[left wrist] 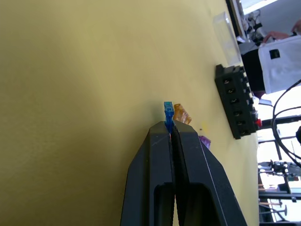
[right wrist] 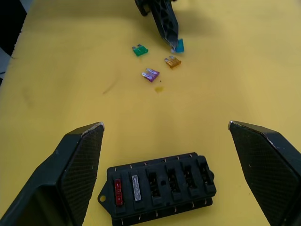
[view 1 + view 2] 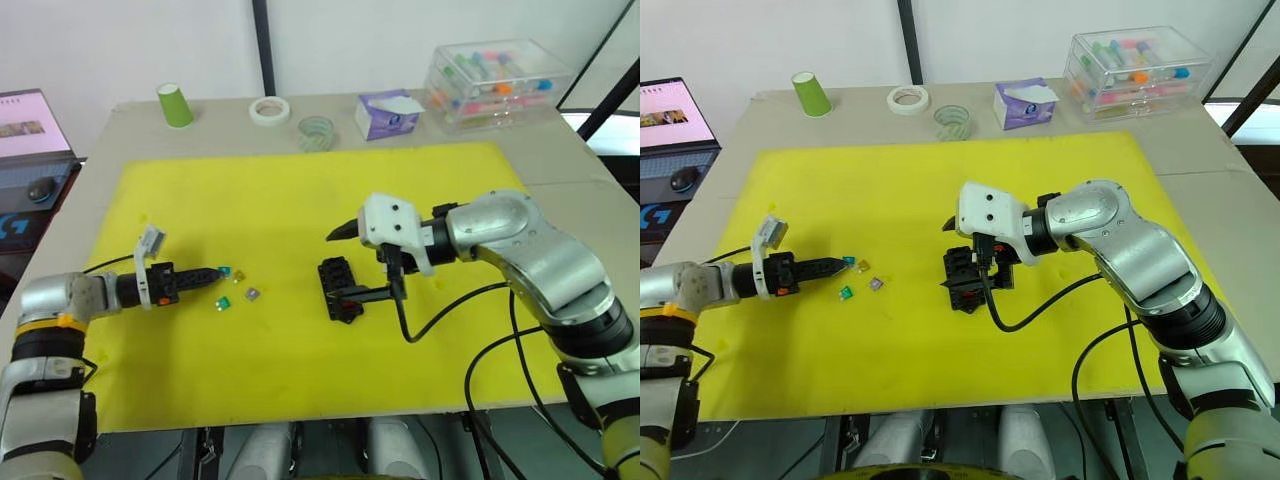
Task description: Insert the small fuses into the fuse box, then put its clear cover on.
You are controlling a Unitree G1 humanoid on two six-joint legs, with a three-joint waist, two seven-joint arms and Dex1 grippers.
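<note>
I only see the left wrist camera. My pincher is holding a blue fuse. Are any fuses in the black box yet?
Observer: Yes, two: a red fuse and a grey fuse fill two slots at one end of the fuse box.
Operator: Any loose ones I'm missing?
Observer: A green fuse lies on the yellow mat near your blue fuse.
Operator: Where's the other pincher?
Observer: The right gripper is open, straddling the fuse box.
</note>
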